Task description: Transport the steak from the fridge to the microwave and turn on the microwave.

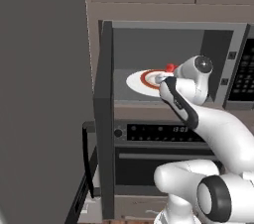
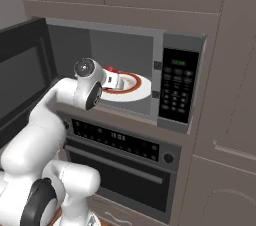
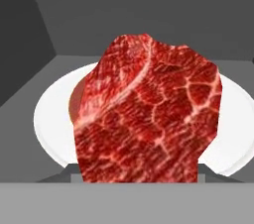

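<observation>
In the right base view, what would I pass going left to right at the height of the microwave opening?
Open microwave door → robot's arm → white red-rimmed plate inside the microwave → black keypad → brown cabinet panel.

Microwave (image 2: 180, 45) door (image 1: 103, 119) swung wide, cavity open w/ room above plate (image 2: 142, 89); steak (image 3: 149, 114) blocks tool's front.

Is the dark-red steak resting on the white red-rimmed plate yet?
Cannot tell. In the hand view the dark-red steak overlaps the white red-rimmed plate, hiding any contact or gap.
</observation>
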Motion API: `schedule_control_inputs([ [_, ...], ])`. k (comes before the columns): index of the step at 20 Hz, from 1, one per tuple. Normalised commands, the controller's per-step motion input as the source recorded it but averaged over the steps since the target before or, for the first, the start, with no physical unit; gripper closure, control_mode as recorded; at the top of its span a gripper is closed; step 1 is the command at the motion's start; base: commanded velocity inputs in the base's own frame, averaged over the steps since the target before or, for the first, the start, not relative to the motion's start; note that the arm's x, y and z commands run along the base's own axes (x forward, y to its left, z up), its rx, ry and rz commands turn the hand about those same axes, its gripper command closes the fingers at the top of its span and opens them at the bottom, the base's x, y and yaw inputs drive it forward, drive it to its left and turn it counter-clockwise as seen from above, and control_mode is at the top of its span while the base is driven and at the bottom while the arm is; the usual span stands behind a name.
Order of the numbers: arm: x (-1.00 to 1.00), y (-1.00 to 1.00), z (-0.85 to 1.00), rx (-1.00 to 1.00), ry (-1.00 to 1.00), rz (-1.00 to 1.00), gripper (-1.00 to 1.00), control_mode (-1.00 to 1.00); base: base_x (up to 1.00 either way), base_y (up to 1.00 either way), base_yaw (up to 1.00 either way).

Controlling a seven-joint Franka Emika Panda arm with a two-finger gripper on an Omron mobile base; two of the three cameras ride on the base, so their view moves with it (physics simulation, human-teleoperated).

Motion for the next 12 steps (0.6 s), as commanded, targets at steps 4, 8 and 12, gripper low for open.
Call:
schedule_control_inputs([
  [4,0.22,0.0,-0.01,0.0,0.0,0.0,1.0,-1.0,0.0,0.0,0.0],
  [8,0.25,0.0,0.0,0.0,0.0,0.0,1.0,-1.0,0.0,0.0,0.0],
  [12,0.24,0.0,-0.05,0.0,0.0,0.0,1.0,-1.0,0.0,0.0,0.0],
])
